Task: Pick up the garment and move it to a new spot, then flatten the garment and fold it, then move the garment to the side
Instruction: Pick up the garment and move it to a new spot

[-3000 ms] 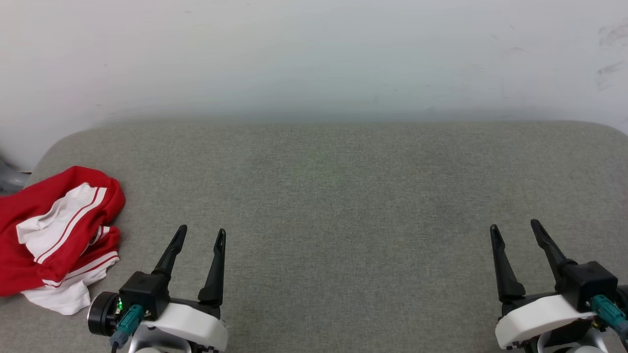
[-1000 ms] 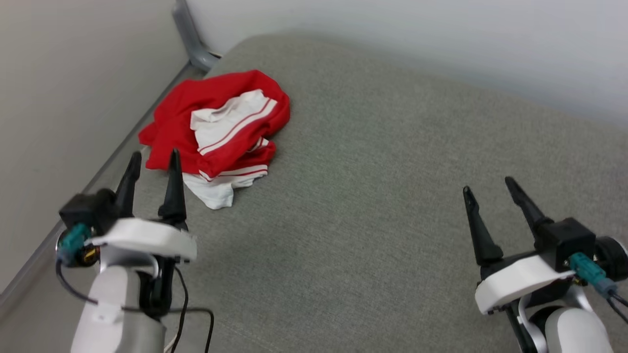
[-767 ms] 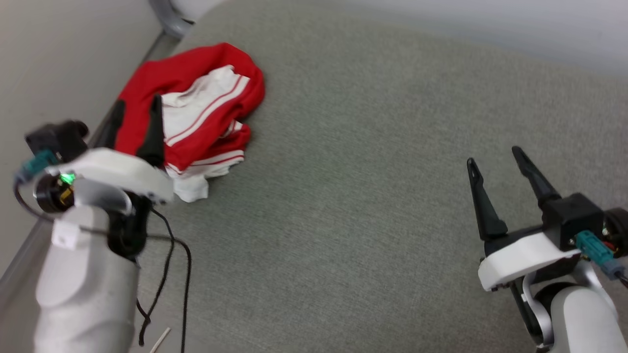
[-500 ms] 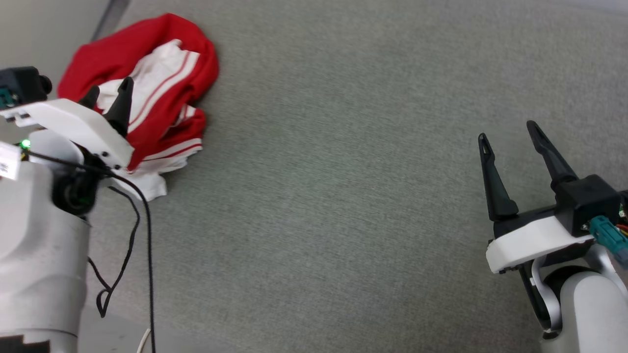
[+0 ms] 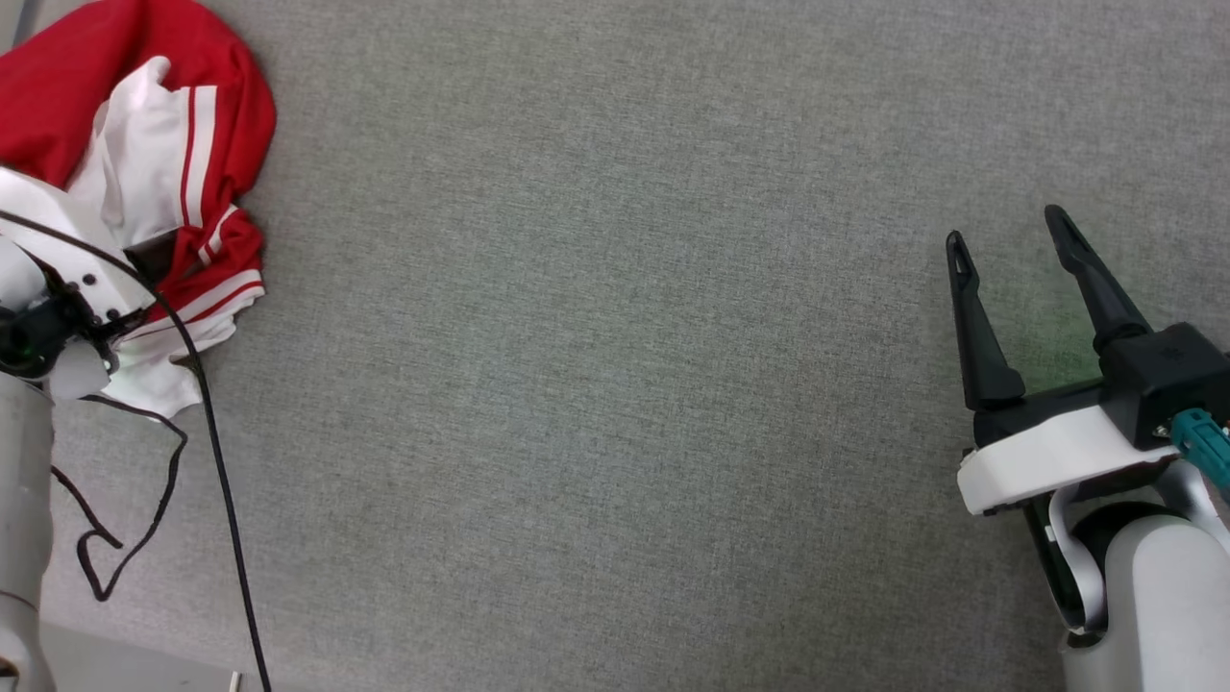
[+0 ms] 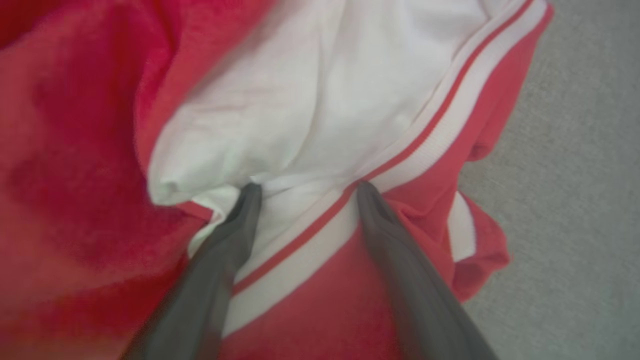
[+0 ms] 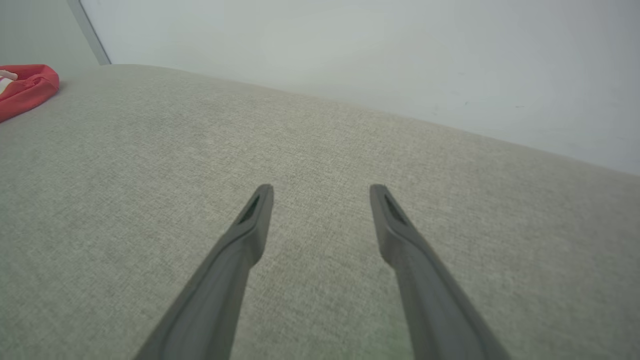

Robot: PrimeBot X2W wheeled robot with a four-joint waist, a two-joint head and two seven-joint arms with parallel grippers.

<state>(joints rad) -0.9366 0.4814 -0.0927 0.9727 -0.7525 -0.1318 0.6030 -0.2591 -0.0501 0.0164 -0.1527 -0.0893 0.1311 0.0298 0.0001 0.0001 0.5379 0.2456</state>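
Grey woven cloth covers the worktop (image 5: 596, 336), and a pale wall (image 7: 350, 50) rises behind its far edge in the right wrist view.

The garment (image 5: 58, 77) lies crumpled in a heap at the worktop's far left corner in the head view. Red cloth is bunched around a white sleeve with red-and-white stripe trim. The same heap shows as a small red lump at the left edge of the right wrist view (image 7: 25, 87).

The left gripper (image 6: 305, 187) is down on the heap. In the left wrist view its two dark fingers (image 6: 220, 270) stand spread wide with nothing pinched between them. One tip sits at a fold of white cloth, the other at the striped trim where it meets the red. Both tips look to be against the cloth, and the stretch of sleeve and trim lies between them. A black cable (image 5: 221, 461) trails from that arm across the worktop near the garment.

The right gripper (image 5: 1006, 227) hangs over bare worktop at the right, well apart from the garment. Its fingers (image 7: 235, 260) are also spread wide, holding nothing and touching nothing.
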